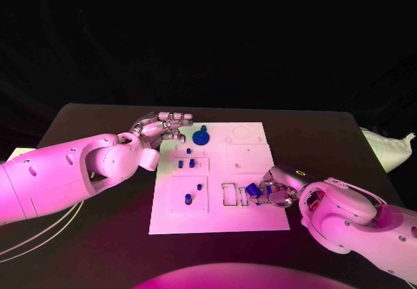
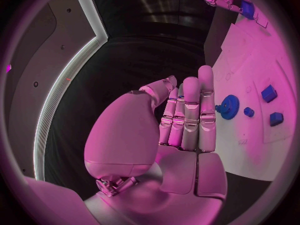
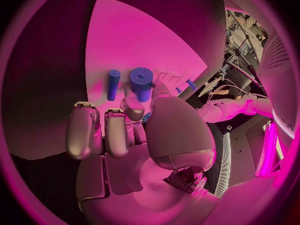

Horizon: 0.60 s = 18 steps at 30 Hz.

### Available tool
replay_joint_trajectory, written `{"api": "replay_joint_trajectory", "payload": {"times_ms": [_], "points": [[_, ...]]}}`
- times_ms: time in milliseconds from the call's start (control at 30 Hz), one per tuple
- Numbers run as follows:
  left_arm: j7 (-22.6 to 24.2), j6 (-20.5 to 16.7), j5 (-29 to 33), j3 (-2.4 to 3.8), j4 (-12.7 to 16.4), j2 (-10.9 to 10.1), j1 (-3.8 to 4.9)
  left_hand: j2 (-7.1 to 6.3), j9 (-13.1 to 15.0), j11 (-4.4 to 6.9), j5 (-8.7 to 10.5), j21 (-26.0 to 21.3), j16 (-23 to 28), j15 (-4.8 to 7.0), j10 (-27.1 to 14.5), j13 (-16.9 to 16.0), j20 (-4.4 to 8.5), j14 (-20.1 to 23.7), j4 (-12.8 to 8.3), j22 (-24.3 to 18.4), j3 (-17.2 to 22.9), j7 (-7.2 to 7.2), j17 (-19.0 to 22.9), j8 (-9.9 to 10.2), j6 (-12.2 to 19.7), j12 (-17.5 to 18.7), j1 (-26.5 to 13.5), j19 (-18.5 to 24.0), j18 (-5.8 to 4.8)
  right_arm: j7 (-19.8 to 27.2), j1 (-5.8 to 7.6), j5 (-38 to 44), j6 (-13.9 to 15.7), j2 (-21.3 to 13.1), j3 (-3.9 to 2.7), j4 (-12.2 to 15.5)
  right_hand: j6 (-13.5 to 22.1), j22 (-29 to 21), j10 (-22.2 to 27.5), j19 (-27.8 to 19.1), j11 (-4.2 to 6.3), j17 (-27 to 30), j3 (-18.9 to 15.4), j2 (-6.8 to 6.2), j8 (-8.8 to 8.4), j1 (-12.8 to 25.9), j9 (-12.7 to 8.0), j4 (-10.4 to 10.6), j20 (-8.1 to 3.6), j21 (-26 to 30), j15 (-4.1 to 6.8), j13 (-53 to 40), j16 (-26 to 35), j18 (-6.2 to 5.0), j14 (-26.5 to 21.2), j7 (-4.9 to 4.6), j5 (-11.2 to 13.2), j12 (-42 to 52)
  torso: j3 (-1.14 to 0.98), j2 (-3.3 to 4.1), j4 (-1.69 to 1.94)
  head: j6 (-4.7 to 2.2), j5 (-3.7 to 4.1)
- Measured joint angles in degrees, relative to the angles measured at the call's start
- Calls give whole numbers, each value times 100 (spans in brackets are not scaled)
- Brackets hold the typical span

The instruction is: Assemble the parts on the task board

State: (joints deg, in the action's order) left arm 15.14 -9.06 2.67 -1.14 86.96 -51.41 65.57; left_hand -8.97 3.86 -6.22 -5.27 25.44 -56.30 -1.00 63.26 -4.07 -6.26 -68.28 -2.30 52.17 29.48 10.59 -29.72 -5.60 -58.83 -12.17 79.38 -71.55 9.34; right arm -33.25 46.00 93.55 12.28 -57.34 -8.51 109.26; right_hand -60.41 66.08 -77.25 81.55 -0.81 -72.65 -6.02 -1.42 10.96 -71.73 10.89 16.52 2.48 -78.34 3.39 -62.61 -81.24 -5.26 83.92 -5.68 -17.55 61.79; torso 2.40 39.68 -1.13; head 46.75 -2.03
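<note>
The white task board lies mid-table. A blue gear sits near its far left corner, also seen as the gear in the left wrist view. Small blue pegs stand in the left recesses, and two more pegs stand nearer me. My left hand hovers just left of the gear, fingers straight and together, holding nothing. My right hand is low over the board's near right part. Its thumb and a finger pinch a thick blue cylinder; a thinner blue peg lies beside it.
Empty rectangular slots lie just left of my right hand. A white bag rests at the table's right edge. A pale object and white cables are off the table's left side.
</note>
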Motion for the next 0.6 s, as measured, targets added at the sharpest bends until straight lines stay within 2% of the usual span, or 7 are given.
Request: {"api": "replay_joint_trajectory", "payload": {"times_ms": [100,200,300,367,600], "points": [[-1,1,0,0,2,-2,0,0,0,0,0,0,0,0,0,0,0,0,0,0,0,0,0,0,0,0,0,0,0,3,2,23,4,62,-18,-62,-31,9,2,0,1,0,19,97,13,-101,45,-19,0,0,-1,-76,-21,0,0,31,-132,45,2,-1,0,3,-4],[-2,3,0,0,5,-3,0,0,0,0,0,0,0,-1,0,0,0,-1,0,0,0,0,0,0,0,0,0,0,0,11,4,41,27,103,-29,-102,-61,12,-2,0,4,-8,89,164,57,-307,75,-89,0,0,-1,-141,-21,0,0,61,-151,74,2,-2,1,9,-8],[-4,5,0,0,7,-6,0,0,0,0,0,0,0,-2,0,0,0,-1,0,0,0,0,0,0,0,0,0,0,0,12,-2,47,81,114,-28,-120,-103,31,-64,0,67,-29,101,158,103,-340,134,-78,0,-22,36,-229,-33,0,8,103,154,125,2,-5,1,13,-13],[-4,6,0,0,8,-7,0,0,0,0,0,0,0,-2,0,0,0,-2,0,0,0,0,0,0,0,0,0,0,0,11,-12,43,138,109,-21,-117,-108,54,-93,21,96,-51,134,158,126,-340,144,-46,-21,-22,43,-298,-46,0,1,101,272,193,2,-7,0,16,-15],[-6,14,0,0,9,-15,0,0,0,0,0,0,0,-3,0,0,0,-3,0,0,0,0,-1,0,0,0,0,0,-1,-8,-58,-188,544,-37,6,117,-136,84,-124,21,126,-87,320,187,126,-371,141,-96,-21,-44,43,-377,-69,0,1,73,329,228,1,-8,-11,3,-20]]}}
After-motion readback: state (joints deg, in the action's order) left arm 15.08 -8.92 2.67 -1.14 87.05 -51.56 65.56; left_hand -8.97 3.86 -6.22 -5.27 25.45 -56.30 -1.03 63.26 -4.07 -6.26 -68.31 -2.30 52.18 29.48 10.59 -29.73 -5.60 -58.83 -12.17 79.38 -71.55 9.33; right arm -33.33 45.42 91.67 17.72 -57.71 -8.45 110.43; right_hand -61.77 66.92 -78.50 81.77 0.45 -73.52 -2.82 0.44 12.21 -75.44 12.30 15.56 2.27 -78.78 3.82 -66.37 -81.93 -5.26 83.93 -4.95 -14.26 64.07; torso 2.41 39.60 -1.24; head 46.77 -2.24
